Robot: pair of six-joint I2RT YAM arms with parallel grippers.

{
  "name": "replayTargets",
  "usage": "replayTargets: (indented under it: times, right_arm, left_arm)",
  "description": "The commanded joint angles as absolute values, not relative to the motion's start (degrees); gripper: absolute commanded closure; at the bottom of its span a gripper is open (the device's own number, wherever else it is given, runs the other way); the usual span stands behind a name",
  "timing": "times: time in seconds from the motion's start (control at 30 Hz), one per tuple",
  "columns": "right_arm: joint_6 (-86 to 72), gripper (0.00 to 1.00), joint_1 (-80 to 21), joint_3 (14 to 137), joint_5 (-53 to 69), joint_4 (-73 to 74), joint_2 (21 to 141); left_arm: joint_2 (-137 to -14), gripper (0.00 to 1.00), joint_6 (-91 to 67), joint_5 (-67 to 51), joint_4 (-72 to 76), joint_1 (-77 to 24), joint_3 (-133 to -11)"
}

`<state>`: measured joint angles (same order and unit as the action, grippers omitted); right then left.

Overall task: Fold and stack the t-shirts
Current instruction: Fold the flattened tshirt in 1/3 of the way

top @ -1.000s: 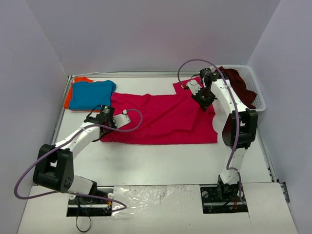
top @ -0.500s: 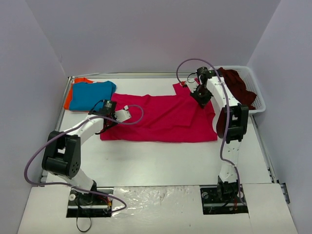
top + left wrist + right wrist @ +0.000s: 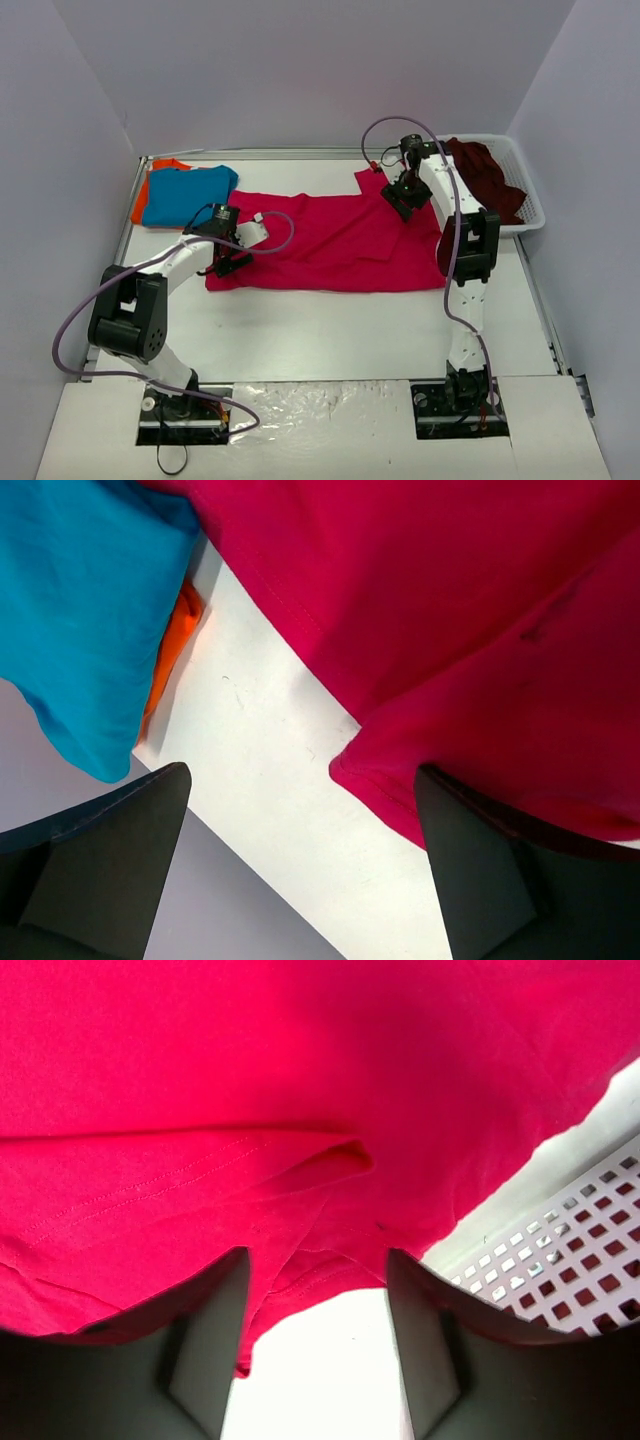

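Note:
The crimson-pink t-shirt (image 3: 330, 240) lies spread flat across the middle of the table. My left gripper (image 3: 225, 262) hangs over its near-left corner. Its jaws stand wide open, and only the shirt's corner (image 3: 450, 610) and bare table show between the fingers (image 3: 110, 850). My right gripper (image 3: 405, 195) is over the shirt's far-right sleeve. It is open too, with the hem (image 3: 300, 1080) loose just beyond its fingertips (image 3: 200, 1340). A folded blue t-shirt (image 3: 185, 195) rests on an orange one (image 3: 143, 200) at the far left. A dark maroon t-shirt (image 3: 485, 180) lies in the basket.
The white mesh basket (image 3: 530, 205) stands at the far right, close beside the right arm; its wall (image 3: 560, 1260) shows in the right wrist view. Purple-grey walls close in the table on three sides. White table (image 3: 330, 330) shows between the shirt and the arm bases.
Both grippers have opened and let go of the crimson-pink t-shirt, which now lies flat. The right gripper has shifted slightly toward the back; the left stays at the shirt's near-left corner.

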<state>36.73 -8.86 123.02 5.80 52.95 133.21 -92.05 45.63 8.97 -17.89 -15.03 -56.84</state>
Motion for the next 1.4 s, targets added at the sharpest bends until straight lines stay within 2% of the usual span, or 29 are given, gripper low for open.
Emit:
replayTargets:
  times: [0.0,0.1,0.2,0.3,0.37,0.4,0.5,0.77,1.37]
  right_arm:
    - [34.2,0.46,-8.2,124.5,5.9,53.4,131.3]
    - [32.5,0.42,-8.2,120.1,5.1,49.7,126.7]
    - [32.7,0.45,-8.3,113.7,8.8,49.4,121.1]
    - [33.2,0.58,-8.6,105.8,11.8,49.2,116.0]
    - [33.7,0.72,-9.0,100.4,12.9,49.0,112.4]
    - [33.9,0.83,-9.0,98.8,13.7,49.1,111.4]
    - [34.7,0.98,-9.6,93.1,15.3,49.0,107.7]
    - [35.9,1.00,-12.1,85.4,18.6,48.3,107.0]
    - [32.3,1.00,-19.0,87.2,18.4,45.6,116.8]
  left_arm:
    - [-89.8,0.06,43.9,11.1,-16.4,-14.8,-56.5]
    - [-87.7,0.06,42.3,11.9,-15.8,-14.7,-55.3]
    - [-85.9,0.06,39.8,13.3,-16.1,-14.5,-54.9]
    - [-83.8,0.06,36.8,12.7,-17.6,-13.9,-54.4]
    - [-82.2,0.06,35.5,11.9,-17.9,-13.5,-53.5]
    - [-81.7,0.06,34.5,11.7,-18.4,-13.4,-53.2]
    - [-80.2,0.06,33.3,11.3,-19.2,-12.9,-52.3]
    - [-76.6,0.06,31.6,10.2,-21.8,-10.7,-51.5]
    - [-74.3,0.06,30.7,8.1,-20.7,-9.1,-48.2]
